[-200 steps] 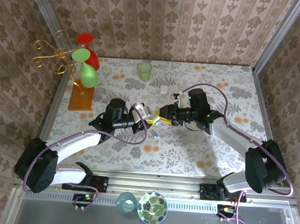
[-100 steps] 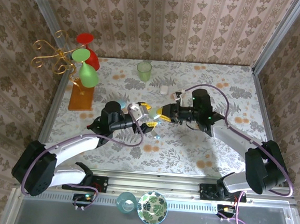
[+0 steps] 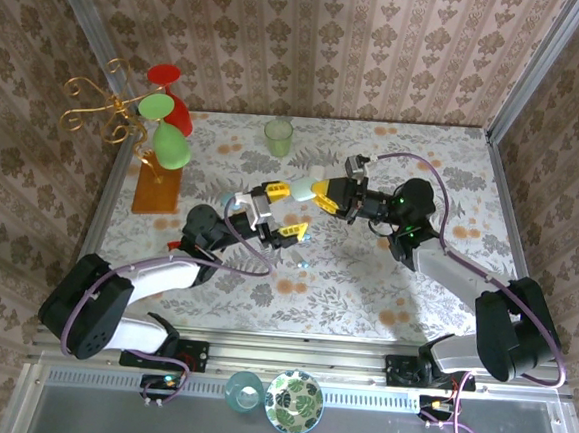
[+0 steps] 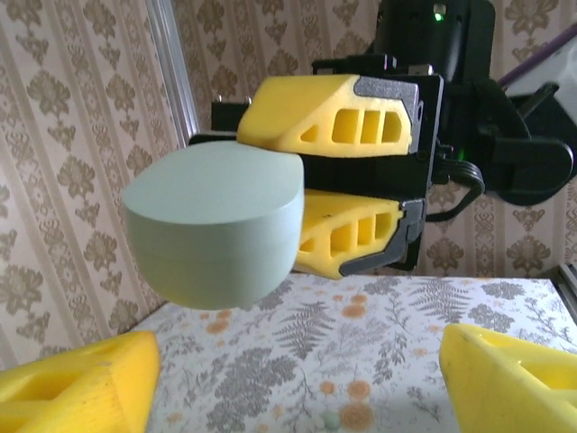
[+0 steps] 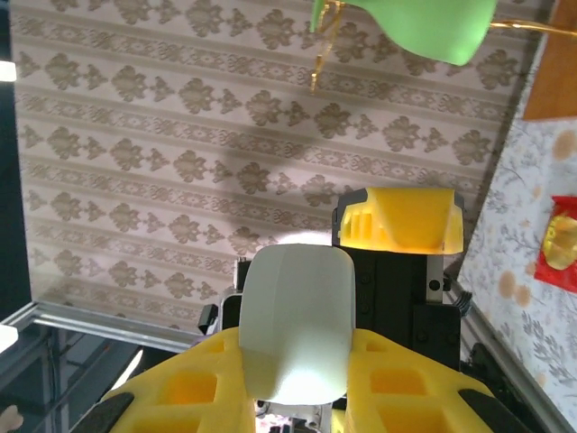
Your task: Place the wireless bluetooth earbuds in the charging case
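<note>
Patterned beige wallpaper closes in a floral-print counter [image 3: 385, 274], with a wire stand of red and green glasses [image 3: 164, 118] at its left edge and a green cup [image 3: 279, 135] near the far wall.

Above the middle of the counter the right end effector [image 3: 317, 191] holds the charging case [image 3: 303, 189] in the air, its yellow fingers [image 4: 329, 113] nearly closed and pinching the pale green, pebble-shaped shell [image 4: 212, 225] from above and below. In the right wrist view the case [image 5: 297, 320] sticks out past the fingertips, and its lid looks shut. The left end effector [image 3: 282, 210] faces it with its fingers spread wide and nothing between them, just beside the case but not touching it.

At least one tiny light-blue earbud [image 3: 304, 265] appears to lie on the counter below the two arms, well apart from the case. It is too small to be sure of.

The step in hand looks like readying the case, with no earbud in it yet. The next move probably calls for the lid to be opened: the left fingers would need to close on the lid half while the right keeps the base steady, and the smooth, rounded shell could slip or twist.

No brand, label or writing can be read on the case, the arms or anything else.
</note>
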`<state>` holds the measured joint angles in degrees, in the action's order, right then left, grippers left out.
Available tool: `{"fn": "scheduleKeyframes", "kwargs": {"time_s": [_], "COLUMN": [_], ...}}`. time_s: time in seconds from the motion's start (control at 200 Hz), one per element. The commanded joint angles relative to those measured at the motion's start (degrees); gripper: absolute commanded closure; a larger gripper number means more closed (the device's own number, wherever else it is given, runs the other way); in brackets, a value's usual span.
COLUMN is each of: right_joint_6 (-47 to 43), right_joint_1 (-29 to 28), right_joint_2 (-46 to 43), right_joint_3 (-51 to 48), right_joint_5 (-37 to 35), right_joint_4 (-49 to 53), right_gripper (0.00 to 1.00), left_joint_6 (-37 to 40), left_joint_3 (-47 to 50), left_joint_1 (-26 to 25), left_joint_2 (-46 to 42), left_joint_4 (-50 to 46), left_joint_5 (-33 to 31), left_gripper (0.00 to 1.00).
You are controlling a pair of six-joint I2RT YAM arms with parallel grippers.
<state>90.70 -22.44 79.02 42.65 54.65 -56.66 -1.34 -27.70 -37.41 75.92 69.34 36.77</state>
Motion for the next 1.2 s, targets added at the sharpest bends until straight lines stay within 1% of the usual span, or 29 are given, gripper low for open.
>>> {"fn": "scheduleKeyframes", "kwargs": {"time_s": [0.0, 0.195, 0.395, 0.52, 0.65, 0.78, 0.885, 1.05, 1.195], "right_joint_6": [6.9, 10.2, 11.2, 11.7, 12.2, 12.3, 12.5, 12.7, 12.6], "right_joint_1": [-0.1, -0.3, -0.3, -0.3, -0.3, -0.3, -0.4, -0.4, -0.6], "right_joint_2": [2.0, 3.9, 4.2, 5.0, 5.1, 5.0, 5.1, 4.8, 4.8], "right_joint_3": [-1.5, -2.7, -2.7, -2.8, -3.0, -3.0, -3.1, -3.2, -3.4], "right_joint_5": [-1.0, -1.3, -1.4, -1.5, -1.7, -1.8, -2.0, -2.3, -2.3], "right_joint_4": [-10.8, -14.8, -15.3, -16.2, -16.8, -16.7, -16.6, -16.6, -16.4], "right_gripper": [0.93, 0.94, 0.96, 0.96, 0.96, 0.96, 0.96, 0.97, 0.97], "left_joint_6": [-1.0, -1.4, -1.4, -0.7, -0.3, 0.0, 0.7, 1.1, 1.4], "left_joint_3": [-3.0, -5.0, -6.2, -6.4, -6.6, -6.5, -6.4, -6.2, -6.0], "left_joint_1": [0.2, 0.2, 0.0, -0.1, -0.2, -0.3, -0.4, -0.4, -0.4], "left_joint_2": [0.4, 2.3, 3.1, 3.6, 4.1, 4.3, 4.6, 4.7, 4.9], "left_joint_4": [4.9, 5.0, 5.0, 4.9, 5.0, 5.0, 4.9, 4.9, 4.9], "left_joint_5": [1.6, 1.9, 2.8, 3.2, 3.5, 3.6, 3.9, 4.6, 4.4], "left_gripper": [0.21, 0.31, 0.42, 0.43, 0.49, 0.5, 0.48, 0.48, 0.49]}}
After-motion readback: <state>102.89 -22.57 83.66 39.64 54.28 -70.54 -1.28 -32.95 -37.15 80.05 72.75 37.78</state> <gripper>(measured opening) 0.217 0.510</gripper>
